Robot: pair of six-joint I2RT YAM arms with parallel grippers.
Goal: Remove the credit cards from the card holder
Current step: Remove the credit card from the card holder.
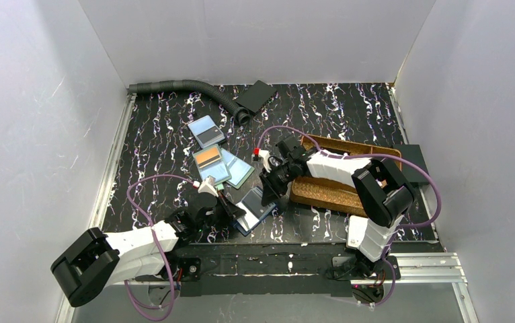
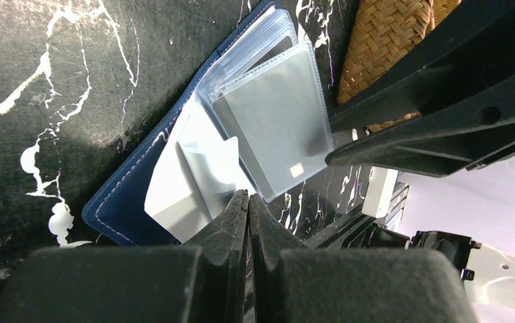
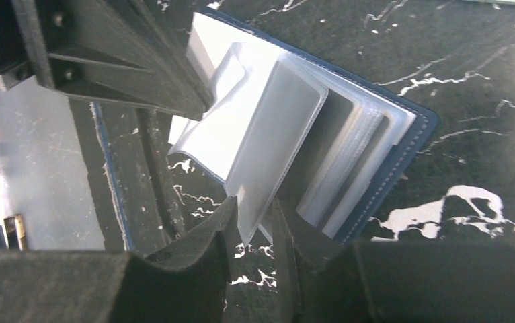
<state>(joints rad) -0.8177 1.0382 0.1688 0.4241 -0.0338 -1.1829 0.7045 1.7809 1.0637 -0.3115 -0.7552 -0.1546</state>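
**Both end effectors at the open card holder**

My left end effector (image 2: 248, 198) had its fingers pressed together, the tips at the near edge of a clear sleeve page (image 2: 194, 175). Whether they pinched the plastic I could not tell. My right end effector (image 3: 255, 219) stood slightly apart, with the corner of a second sleeve page (image 3: 275, 141) in the gap and a greyish card (image 2: 275, 121) showing through it. The navy card holder (image 1: 255, 210) lay open on the desk (image 1: 349, 108) near its front edge, between my two arms, its pages fanned up. Three more card holders lay behind it, the one with an orange card overlapping the teal and the light blue one just beyond. A brown woven tray (image 1: 335, 192) sat to the right.
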